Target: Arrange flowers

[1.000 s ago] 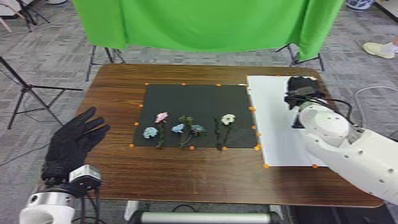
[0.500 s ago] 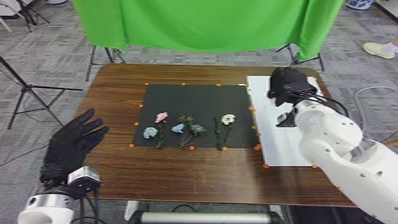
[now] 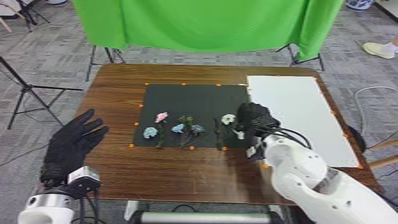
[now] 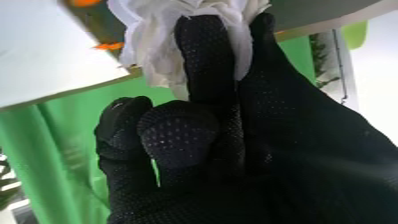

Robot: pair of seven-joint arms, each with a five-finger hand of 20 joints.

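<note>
In the head view my right hand point(image 3: 256, 116) is over the right edge of the black mat point(image 3: 191, 92), beside the white flower point(image 3: 228, 119), with a bit of white point(image 3: 239, 134) at its fingers. The right wrist view has white petals point(image 4: 160, 45) pinched between the thumb and fingers of my right hand point(image 4: 258, 165). On the mat lie a pink flower point(image 3: 162, 117), a pale blue flower point(image 3: 150, 132), and more blue blooms point(image 3: 179, 128) with stems toward the front edge. My left hand point(image 3: 73, 142) is held at the table's left side, fingers straight.
A white sheet point(image 3: 298, 112) covers the right part of the brown table point(image 3: 169, 180). Orange markers line the mat and sheet. A green cloth point(image 3: 209, 25) hangs behind the table, and a tripod point(image 3: 28, 86) stands on the left.
My right hand has moved from the far end of the white sheet leftward and nearer, to the mat's right edge. The left hand has stayed still.
</note>
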